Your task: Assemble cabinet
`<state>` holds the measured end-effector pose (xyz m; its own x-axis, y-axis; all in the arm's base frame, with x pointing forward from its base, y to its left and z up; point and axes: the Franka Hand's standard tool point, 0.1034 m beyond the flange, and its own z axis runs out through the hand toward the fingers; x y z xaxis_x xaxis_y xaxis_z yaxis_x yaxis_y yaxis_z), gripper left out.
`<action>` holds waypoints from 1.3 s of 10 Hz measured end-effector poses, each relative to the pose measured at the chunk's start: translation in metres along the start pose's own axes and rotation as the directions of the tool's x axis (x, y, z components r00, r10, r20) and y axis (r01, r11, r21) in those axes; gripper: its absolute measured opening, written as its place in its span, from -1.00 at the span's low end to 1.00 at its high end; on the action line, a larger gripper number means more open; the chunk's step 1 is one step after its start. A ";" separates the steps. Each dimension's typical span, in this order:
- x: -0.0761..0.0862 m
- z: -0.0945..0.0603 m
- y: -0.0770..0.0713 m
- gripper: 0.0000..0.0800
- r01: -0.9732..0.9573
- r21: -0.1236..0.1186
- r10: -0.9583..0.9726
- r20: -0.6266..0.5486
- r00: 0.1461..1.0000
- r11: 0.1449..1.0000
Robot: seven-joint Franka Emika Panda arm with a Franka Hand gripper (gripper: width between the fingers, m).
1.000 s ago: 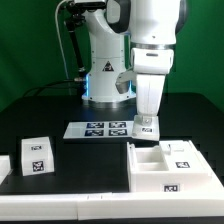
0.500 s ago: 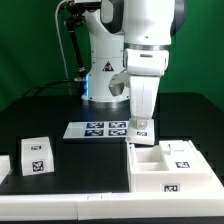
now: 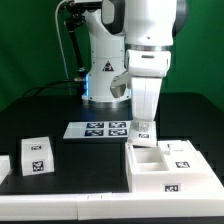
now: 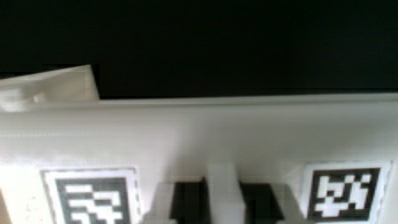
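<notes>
The cabinet (image 3: pixel 150 178) sits on the black table (image 3: pixel 40 115) at the near side, toward the exterior view's right. Its open top faces up, so the inner dividers and compartments show. One square tag (image 3: pixel 172 187) is on its near wall and another (image 3: pixel 182 165) lies on an inner surface further back. The arm (image 3: pixel 150 50) reaches straight down from above, and the gripper (image 3: pixel 146 129) is at the cabinet's far corner on the exterior view's left, right at the rim. Whether it touches the rim cannot be told. In the wrist view the white piece held by the gripper fills most of the picture, blurred, with two tags low on it and black table beyond. Dark upright bars show between those tags, and the claw is clenched, grasping the white piece. The marker board (image 3: pixel 100 129) lies flat just beyond the cabinet, toward the exterior view's left. A small white block (image 3: pixel 36 155) with a tag stands well apart on the exterior view's left, and another white piece (image 3: pixel 3 165) is cut off at that edge.
</notes>
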<state>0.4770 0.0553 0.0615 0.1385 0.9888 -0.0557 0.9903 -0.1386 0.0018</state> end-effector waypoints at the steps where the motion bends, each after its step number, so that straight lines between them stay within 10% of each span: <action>1: 0.000 0.000 0.000 -0.83 0.002 -0.001 -0.002 -0.001 1.000 1.000; 13: -0.003 0.007 -0.011 -0.82 0.075 0.013 -0.075 -0.003 0.997 0.997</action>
<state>0.4654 0.0532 0.0543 0.0635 0.9966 -0.0527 0.9978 -0.0644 -0.0150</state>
